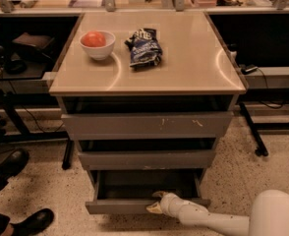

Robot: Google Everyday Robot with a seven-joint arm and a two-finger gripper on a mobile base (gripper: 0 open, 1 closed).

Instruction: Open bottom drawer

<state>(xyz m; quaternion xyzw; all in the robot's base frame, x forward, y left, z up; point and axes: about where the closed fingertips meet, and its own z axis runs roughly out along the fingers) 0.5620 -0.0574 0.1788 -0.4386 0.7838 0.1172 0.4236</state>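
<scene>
The bottom drawer (120, 206) is the lowest of three grey handle-less drawers in a cabinet under a beige top. It stands pulled out, and its dark box interior (144, 183) shows. Above it are the middle drawer (147, 160) and the widest top drawer (147, 126) with pale scratches. My gripper (156, 203) is at the top edge of the bottom drawer's front, right of its middle. My white arm (208, 220) reaches in from the lower right.
On the cabinet top (193, 58) stand a white bowl (97, 45) with a red fruit and a dark snack bag (143, 47). Black shoes (9, 165) stand on the speckled floor at lower left. Dark desks, cables and metal legs (255, 132) flank the cabinet.
</scene>
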